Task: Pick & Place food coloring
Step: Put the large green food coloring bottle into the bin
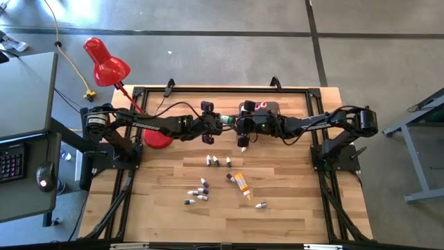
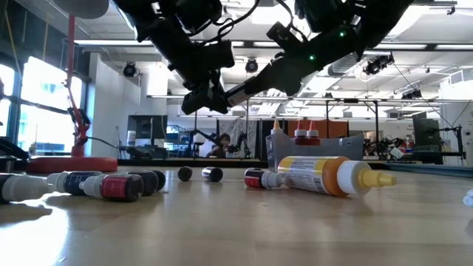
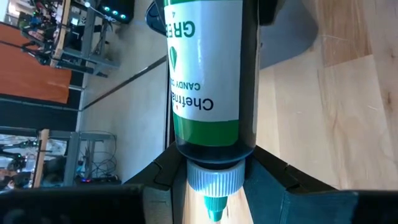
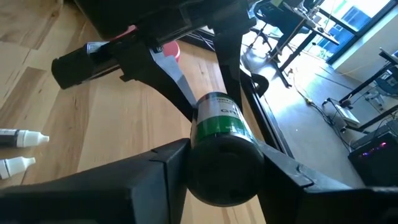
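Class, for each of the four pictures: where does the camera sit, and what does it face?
High: overhead, straight down; both arms meet over the table.
Low: tabletop level, facing the room; arms overhead, yellow bottle lying near.
Left wrist: along the left tool, shut on the green bottle.
Right wrist: past the right tool, closing around that bottle's base.
Both wrist views share the green bottle.

Both arms reach inward, raised, meeting mid-table at the far side. Left gripper clamped; right gripper opposite it, fingers around the same item.
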Tool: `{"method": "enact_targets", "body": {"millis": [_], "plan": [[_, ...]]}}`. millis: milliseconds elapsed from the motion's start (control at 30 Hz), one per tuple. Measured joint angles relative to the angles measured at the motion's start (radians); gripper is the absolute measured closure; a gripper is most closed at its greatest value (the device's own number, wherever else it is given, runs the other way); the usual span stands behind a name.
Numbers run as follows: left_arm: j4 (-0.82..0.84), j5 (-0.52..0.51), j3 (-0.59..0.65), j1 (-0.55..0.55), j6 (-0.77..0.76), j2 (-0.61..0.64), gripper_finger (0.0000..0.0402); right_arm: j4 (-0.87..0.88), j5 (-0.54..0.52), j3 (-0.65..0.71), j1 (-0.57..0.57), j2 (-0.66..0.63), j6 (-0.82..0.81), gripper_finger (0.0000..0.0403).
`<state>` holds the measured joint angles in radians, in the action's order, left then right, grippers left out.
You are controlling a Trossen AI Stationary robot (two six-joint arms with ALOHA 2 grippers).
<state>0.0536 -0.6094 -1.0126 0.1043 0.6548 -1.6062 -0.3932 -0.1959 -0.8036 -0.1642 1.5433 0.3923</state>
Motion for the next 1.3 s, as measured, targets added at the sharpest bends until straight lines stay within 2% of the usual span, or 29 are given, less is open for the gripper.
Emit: {"method": "enact_targets", "body": {"millis": [200,300,467,533,633,800,833,900,967,1033,1133,1300], "plan": [[0.003,-0.004,0.0,0.0,0.005,0.0,0.0282,0.014,0.0,-0.001,0.0,0.0,-0.009,0.025],[0.008,-0.011,0.0,-0.001,0.027,0.0,0.0263,0.015,-0.011,-0.001,0.0,0.0,-0.017,0.0258],[0.019,-0.113,0.0,0.0,0.052,0.0,0.0219,0.042,-0.06,-0.001,0.0,0.0,-0.036,0.0257],[0.02,-0.182,0.0,0.0,0.053,0.0,0.0202,0.069,-0.083,0.0,0.0,0.001,-0.045,0.0256],[0.035,-0.337,0.0,0.0,0.053,0.0,0.0183,0.092,-0.125,0.0,0.001,0.002,-0.074,0.0257],[0.043,-0.674,0.0,0.0,0.094,0.0,0.0175,0.039,-0.152,0.0,0.003,0.002,-0.074,0.0257],[0.045,-0.718,0.0,0.0,0.094,0.001,0.0175,0.021,-0.163,0.0,0.003,0.002,-0.073,0.0257],[0.062,-0.735,0.001,0.0,0.057,0.032,0.0175,-0.013,-0.189,0.0,0.003,0.001,-0.059,0.0257],[0.055,-0.682,-0.003,0.0,0.002,0.076,0.0174,-0.033,-0.219,0.0,0.003,0.001,-0.033,0.0257],[0.09,-0.565,0.0,0.0,-0.087,0.14,0.0174,-0.043,-0.236,0.0,0.003,-0.004,-0.017,0.0257],[0.152,-0.319,-0.001,0.01,-0.261,0.268,0.0174,-0.044,-0.26,0.0,0.007,-0.023,-0.017,0.0257],[0.208,0.148,0.018,0.095,-0.514,0.461,0.0174,-0.062,-0.361,0.0,0.04,-0.077,0.043,0.0257]]}}
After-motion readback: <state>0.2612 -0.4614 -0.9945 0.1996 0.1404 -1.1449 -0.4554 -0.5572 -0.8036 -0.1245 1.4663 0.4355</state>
